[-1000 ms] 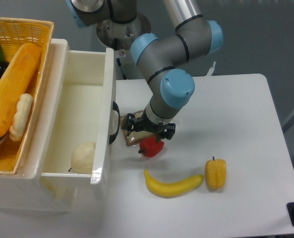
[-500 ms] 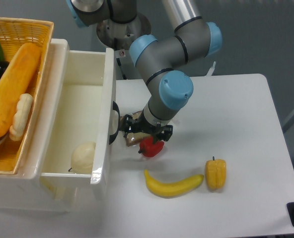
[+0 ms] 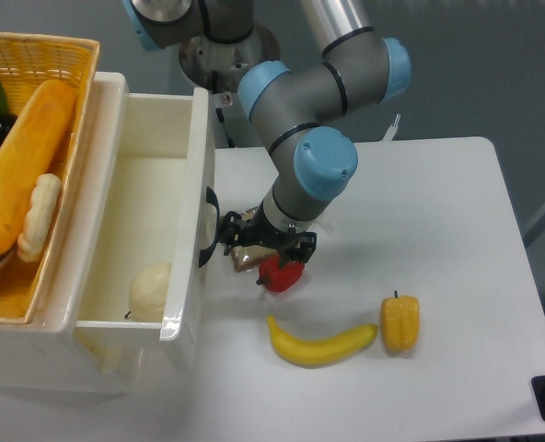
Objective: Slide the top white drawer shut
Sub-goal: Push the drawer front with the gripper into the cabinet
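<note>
Camera view: the pincer (image 3: 238, 245), wide open, presses low against the black handle (image 3: 208, 226) of the top white drawer (image 3: 153, 221), which stands pulled out at the desk's (image 3: 420, 212) left edge, an onion (image 3: 149, 290) inside.

Cream top white drawer (image 3: 186, 184), pulled open
</note>
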You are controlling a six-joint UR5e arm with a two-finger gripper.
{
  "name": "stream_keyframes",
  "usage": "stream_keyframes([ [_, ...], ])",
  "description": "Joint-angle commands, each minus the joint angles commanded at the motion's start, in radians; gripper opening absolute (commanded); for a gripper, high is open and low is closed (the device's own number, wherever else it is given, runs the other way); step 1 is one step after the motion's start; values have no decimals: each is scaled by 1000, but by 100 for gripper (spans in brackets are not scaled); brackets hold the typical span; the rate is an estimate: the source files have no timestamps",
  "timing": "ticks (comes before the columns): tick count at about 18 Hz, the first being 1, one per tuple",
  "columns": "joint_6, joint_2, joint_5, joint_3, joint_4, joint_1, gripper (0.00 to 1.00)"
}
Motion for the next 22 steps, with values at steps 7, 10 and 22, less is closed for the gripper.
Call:
stream_keyframes([
  [7, -18, 11, 1, 0, 0, -41, 100],
  [10, -25, 14, 2, 0, 0, -52, 100],
  [22, -57, 23, 9, -5, 2, -112, 100],
])
